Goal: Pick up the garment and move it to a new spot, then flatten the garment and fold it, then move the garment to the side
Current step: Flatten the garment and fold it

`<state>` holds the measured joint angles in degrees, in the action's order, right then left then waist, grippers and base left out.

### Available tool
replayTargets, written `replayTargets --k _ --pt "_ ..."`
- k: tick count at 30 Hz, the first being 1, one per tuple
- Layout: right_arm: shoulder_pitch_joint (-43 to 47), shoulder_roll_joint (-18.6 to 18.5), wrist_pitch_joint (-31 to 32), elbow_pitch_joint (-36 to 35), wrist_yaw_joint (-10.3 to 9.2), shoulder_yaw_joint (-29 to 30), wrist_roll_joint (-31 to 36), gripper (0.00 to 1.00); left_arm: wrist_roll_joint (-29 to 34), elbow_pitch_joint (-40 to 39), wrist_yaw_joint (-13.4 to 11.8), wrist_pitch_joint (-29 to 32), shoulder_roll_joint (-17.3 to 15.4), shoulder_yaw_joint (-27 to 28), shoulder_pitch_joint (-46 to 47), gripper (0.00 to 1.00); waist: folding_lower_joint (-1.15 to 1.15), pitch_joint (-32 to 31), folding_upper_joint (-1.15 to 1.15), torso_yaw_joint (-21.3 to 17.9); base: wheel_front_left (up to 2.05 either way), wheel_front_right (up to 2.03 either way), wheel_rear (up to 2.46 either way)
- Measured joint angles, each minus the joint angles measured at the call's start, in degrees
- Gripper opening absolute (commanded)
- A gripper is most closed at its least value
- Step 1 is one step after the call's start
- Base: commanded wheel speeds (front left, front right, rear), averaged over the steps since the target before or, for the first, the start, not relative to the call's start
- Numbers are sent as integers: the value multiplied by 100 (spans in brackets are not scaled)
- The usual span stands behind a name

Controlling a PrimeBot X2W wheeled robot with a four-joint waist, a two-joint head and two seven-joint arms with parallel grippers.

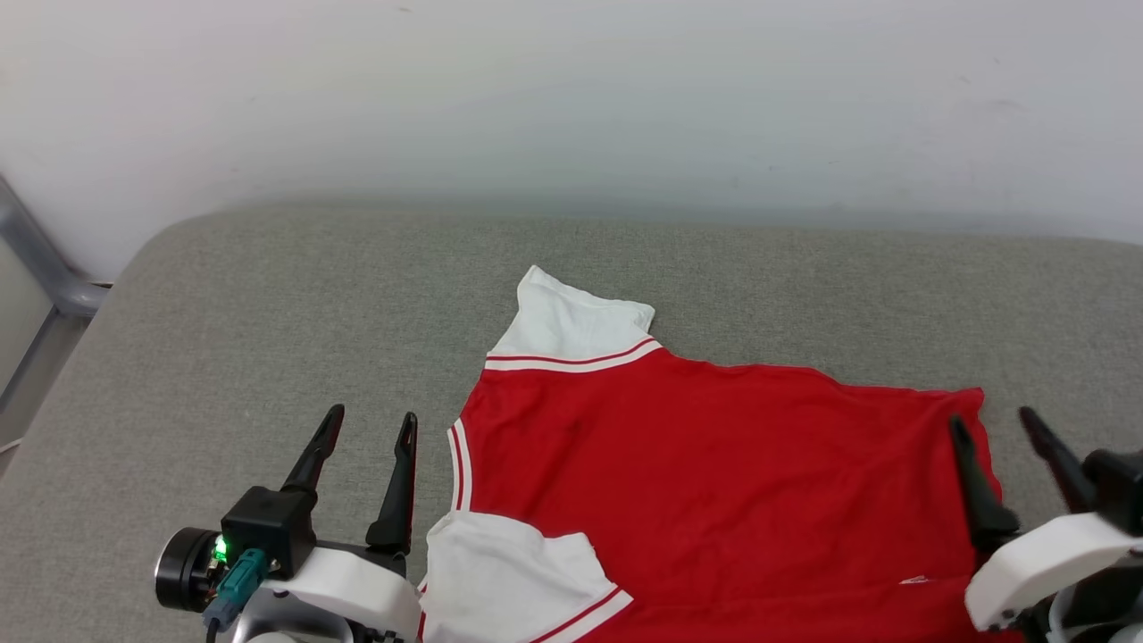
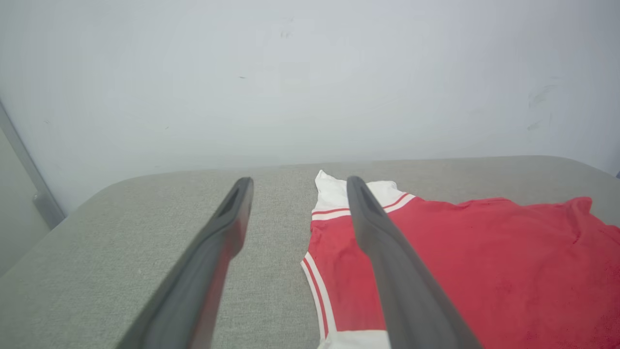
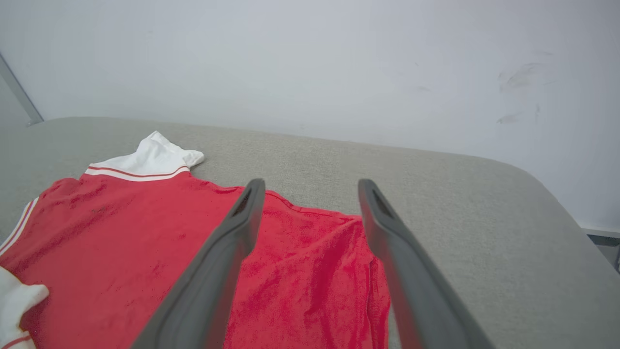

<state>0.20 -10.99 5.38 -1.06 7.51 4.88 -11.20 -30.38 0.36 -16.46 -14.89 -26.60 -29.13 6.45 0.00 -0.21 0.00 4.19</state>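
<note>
Red garment [image 1: 714, 482] is down on the grey bench [image 1: 268, 313], spread out between the two hands. Plain side is up, no lettering showing. The neck end with the striped trim [image 1: 457, 469] sits just beside the left hand [image 1: 373, 413], on its inner side. The opposite end reaches the right hand [image 1: 991, 415]. In the head view that hand's inner finger stands over the cloth edge and its outer finger over bare bench.

Left hand: fingers spread wide, nothing between them, off the cloth. Right hand: same, wide apart and empty. Whether its inner finger touches the fabric, cannot tell.

Ahead of the left hand the far white sleeve [image 1: 571, 326] lies roughly flat, tip slightly curled. Back by the left hand's wrist the near white sleeve [image 1: 509, 563] is bunched and lapped onto the red body. Ahead of the right hand the hem corner [image 3: 358, 252] is wrinkled. The right wrist view shows ridges there.

Progress, as a judgement:
- Pick-and-move reads as done, since the garment looks placed and mostly laid out. Whether this is the new spot can't be checked.
- Flattening is partway. The body is fairly smooth, but the near sleeve and hem corner need work.
- No fold made yet.
- Move to the side not started.

Early-to-middle of the job.
</note>
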Motion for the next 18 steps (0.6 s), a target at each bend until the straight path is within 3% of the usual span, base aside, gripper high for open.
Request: replayTargets --k 9,18 --pt "184 437 -1260 352 1 -14 166 100 716 -269 705 -2 642 969 -569 100 0 -5 0 -110 0 0 0" --pt "-27 579 -1552 576 0 -101 240 100 1196 25 1400 -18 966 1497 -609 100 0 248 0 -248 0 0 0"
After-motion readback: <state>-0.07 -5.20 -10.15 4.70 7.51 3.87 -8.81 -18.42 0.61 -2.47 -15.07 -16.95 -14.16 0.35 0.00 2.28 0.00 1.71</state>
